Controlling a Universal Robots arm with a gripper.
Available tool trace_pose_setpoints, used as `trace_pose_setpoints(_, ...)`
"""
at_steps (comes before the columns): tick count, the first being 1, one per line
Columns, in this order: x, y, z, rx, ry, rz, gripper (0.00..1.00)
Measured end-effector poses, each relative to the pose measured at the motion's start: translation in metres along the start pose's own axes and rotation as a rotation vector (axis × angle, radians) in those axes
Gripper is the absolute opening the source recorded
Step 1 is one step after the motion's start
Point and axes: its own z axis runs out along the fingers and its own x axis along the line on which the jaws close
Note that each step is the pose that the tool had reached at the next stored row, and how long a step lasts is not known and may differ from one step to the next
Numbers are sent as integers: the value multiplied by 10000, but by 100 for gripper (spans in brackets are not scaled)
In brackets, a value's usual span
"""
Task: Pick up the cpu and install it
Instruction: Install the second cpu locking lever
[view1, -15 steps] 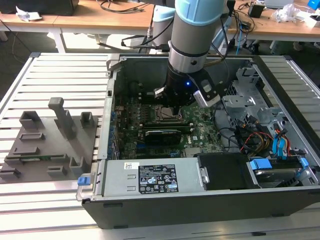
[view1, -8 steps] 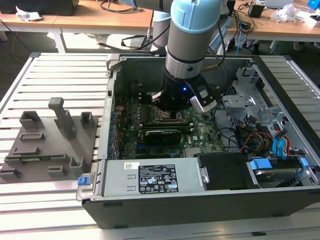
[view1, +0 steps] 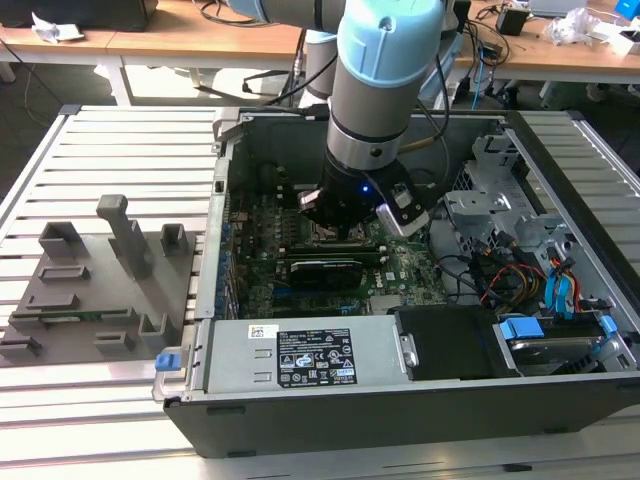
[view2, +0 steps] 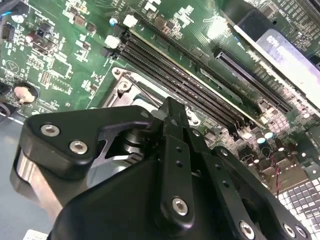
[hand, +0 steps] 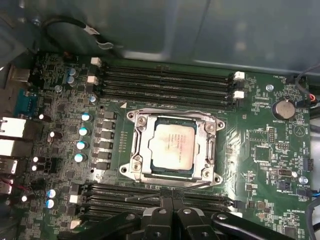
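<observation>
The cpu (hand: 172, 146), a silvery square chip with a thin dark green border, lies flat inside the metal socket frame (hand: 138, 150) on the green motherboard (hand: 260, 150). My gripper (hand: 172, 200) hangs just above the board beside the socket. Its black fingers are pressed together with nothing between them. In the exterior view the gripper (view1: 340, 232) is lowered into the open computer case (view1: 400, 400), over the middle of the board. In the second wrist view the gripper (view2: 172, 107) covers most of the socket, and one corner of the frame (view2: 122, 85) shows.
Black memory slots (hand: 165, 82) run along both sides of the socket. A grey tray with plastic blocks (view1: 100, 290) sits on the slatted table at the exterior view's left. A drive cage and coloured cables (view1: 530, 260) fill the case at the exterior view's right, with a power supply (view1: 300, 360) in front.
</observation>
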Motion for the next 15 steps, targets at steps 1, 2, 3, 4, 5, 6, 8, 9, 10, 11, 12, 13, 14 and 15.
trace_pose_setpoints(1,5,-4,12,0,1,0,11)
trace_pose_setpoints(2,9,-9,38,0,1,-1,11)
trace_pose_setpoints(3,14,-12,57,0,1,0,11)
trace_pose_setpoints(4,18,-16,79,0,1,0,11)
trace_pose_setpoints(5,23,-22,119,-1,1,-2,11)
trace_pose_setpoints(6,32,-29,156,0,2,-6,11)
trace_pose_setpoints(8,54,-32,199,1,4,-18,11)
trace_pose_setpoints(9,59,-32,216,0,5,-19,11)
trace_pose_setpoints(10,65,-32,227,0,5,-19,11)
trace_pose_setpoints(11,79,-32,248,0,4,-19,11)
trace_pose_setpoints(12,94,-27,267,-3,5,-17,11)
trace_pose_setpoints(13,113,-22,276,-23,2,-19,11)
trace_pose_setpoints(14,142,-16,281,-46,1,-19,11)
trace_pose_setpoints(15,169,-10,286,-76,-3,-21,11)
